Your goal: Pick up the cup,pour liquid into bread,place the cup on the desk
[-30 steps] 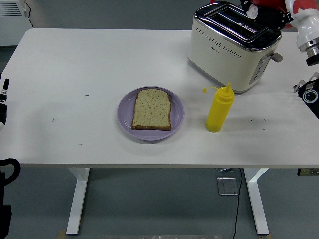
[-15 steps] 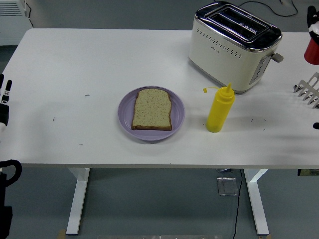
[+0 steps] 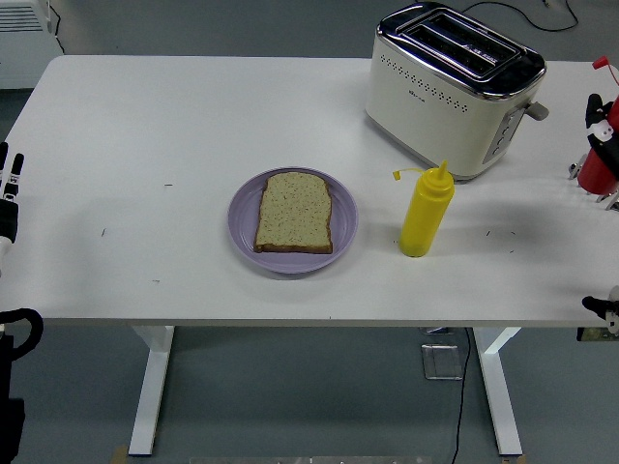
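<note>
A yellow squeeze bottle (image 3: 427, 211) stands upright on the white counter (image 3: 193, 126), at 3 o'clock of the bread (image 3: 295, 213) on its purple plate (image 3: 244, 217). Left robot hand (image 3: 8, 188) rests at 9 o'clock, its grip unclear; right robot hand (image 3: 602, 159) holds a red squeeze bottle.

We look down on a white table (image 3: 193, 126) with rounded corners, standing on two white legs (image 3: 153, 387) with flat feet. Beneath it we see a plain grey-blue floor (image 3: 319, 387), where a black cable (image 3: 462, 406) trails down by the right leg. At the top left corner we glimpse a white ribbed radiator (image 3: 21, 21). Light is even and soft.
</note>
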Controlling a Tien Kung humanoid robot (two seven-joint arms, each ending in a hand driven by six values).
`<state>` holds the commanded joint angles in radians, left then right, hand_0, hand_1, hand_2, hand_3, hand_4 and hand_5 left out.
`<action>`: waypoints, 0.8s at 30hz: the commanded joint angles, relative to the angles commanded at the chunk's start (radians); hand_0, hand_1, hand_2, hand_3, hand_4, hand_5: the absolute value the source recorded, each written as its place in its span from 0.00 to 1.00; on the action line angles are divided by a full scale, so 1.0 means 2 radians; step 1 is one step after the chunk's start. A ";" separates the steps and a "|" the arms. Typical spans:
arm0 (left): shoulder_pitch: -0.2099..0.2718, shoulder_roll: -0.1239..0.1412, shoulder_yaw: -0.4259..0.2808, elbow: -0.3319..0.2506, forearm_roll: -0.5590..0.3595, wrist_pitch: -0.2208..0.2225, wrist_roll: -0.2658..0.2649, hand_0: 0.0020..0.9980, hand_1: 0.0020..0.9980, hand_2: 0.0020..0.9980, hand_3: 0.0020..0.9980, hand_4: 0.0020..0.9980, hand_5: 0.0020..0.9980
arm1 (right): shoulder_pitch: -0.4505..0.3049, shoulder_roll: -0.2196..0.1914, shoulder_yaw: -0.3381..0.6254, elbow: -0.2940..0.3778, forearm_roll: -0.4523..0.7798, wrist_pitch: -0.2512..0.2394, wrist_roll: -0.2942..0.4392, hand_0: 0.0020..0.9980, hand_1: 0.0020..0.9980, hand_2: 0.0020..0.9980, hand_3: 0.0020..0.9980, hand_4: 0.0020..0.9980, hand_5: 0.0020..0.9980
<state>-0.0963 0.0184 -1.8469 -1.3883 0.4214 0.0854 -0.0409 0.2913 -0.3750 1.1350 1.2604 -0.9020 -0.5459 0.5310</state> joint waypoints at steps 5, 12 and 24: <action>0.000 0.000 0.000 0.000 0.000 0.000 0.000 0.79 0.74 0.74 0.69 0.51 1.00 | 0.003 0.009 -0.042 -0.027 0.039 -0.016 0.028 0.22 0.15 0.28 0.32 0.66 0.20; 0.000 -0.001 0.000 0.000 0.000 0.000 -0.001 0.79 0.74 0.74 0.69 0.51 1.00 | 0.014 0.024 -0.072 -0.052 0.069 -0.024 0.045 0.23 0.16 0.28 0.32 0.66 0.20; 0.000 -0.001 0.000 0.001 0.000 0.000 0.000 0.79 0.74 0.74 0.69 0.51 1.00 | 0.039 0.039 -0.117 -0.103 0.102 -0.025 0.051 0.26 0.21 0.31 0.34 0.66 0.20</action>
<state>-0.0967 0.0162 -1.8476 -1.3872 0.4214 0.0858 -0.0416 0.3697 -0.2976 0.9018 1.0539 -0.6971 -0.5958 0.6332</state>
